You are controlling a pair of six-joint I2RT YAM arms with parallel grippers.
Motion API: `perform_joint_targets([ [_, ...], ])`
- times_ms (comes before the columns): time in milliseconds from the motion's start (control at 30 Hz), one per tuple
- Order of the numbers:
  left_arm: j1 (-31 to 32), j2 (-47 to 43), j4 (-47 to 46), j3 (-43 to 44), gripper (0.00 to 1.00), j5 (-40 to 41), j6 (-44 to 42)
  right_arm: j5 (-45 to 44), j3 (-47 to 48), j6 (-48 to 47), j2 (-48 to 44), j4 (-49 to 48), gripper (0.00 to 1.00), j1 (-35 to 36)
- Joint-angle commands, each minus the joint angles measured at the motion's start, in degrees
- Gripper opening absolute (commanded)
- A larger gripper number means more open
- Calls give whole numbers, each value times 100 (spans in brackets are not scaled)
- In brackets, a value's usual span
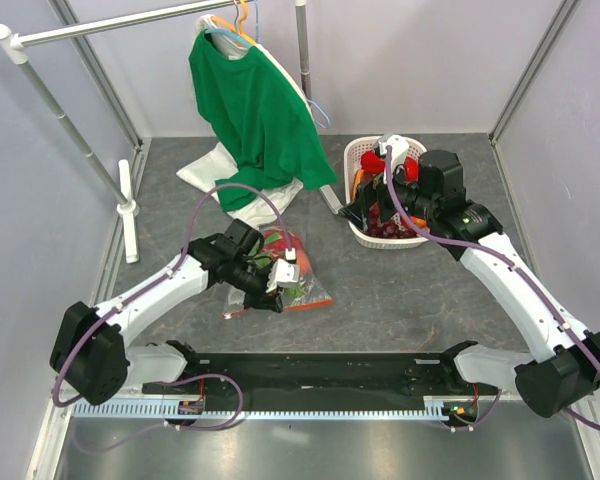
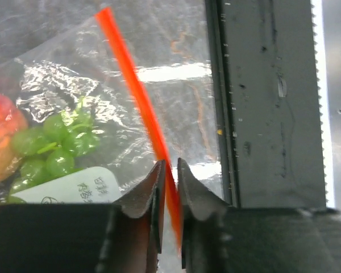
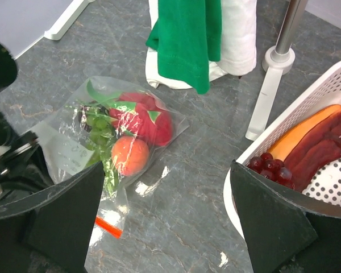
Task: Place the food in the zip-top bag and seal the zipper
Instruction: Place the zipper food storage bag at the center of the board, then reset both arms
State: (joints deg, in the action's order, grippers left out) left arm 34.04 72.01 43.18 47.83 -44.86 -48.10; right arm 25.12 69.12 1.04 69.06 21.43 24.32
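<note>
The left claw [image 2: 169, 168], nearly shut, pinches the zipper [image 2: 135, 85], the one stiff handhold on the floppy, slippery zip-top bag [image 2: 74, 74] (seal probably unfinished).

From high above and behind the arm bases, looks down over the whole table [image 1: 380, 300], far enough to take in both arms, the zip-top bag [image 1: 305, 290] and the white basket [image 1: 352, 170]. At the left wrist, stares past the left gripper [image 2: 169, 168] from very close onto the zipper [image 2: 133, 85] and clear plastic, black base rail [image 2: 267, 114] alongside. At the right wrist, faces obliquely down between the right gripper [image 3: 167, 193] fingers from farther off; shares bag, green shirt [image 3: 187, 34] and basket rim with the overhead view, and the bag with the left wrist.
</note>
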Motion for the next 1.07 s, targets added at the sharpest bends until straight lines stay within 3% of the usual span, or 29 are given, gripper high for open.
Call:
perform_joint_targets([
  [0,366,-476,437,15,29,197,-244,-43,66,-60,-94,89,98,-15],
  [33,401,-529,533,50,55,241,-148,-95,84,-60,-103,107,98,-23],
  [100,410,-713,551,287,80,390,106,-148,93,-69,-182,194,98,-15],
  [133,410,-767,551,384,99,451,447,-192,93,-60,-208,212,98,-15],
  [333,323,-680,700,1920,100,1294,2645,-447,58,142,-481,441,98,-23],
  [400,-124,-636,920,2571,100,1113,3067,-570,5,274,-621,494,98,-23],
  [467,-967,-583,1034,3114,100,578,3332,-649,-117,431,-822,494,98,-58],
  [567,-1530,-530,1193,3547,100,977,3886,-676,-354,607,-1104,485,98,-286],
  [767,-2120,-1240,1175,2909,100,2006,3834,-816,-847,714,-1622,564,98,-805],
  [1033,-2191,-1900,1053,2265,100,2498,3843,-842,-1094,547,-2229,713,98,-1052],
])
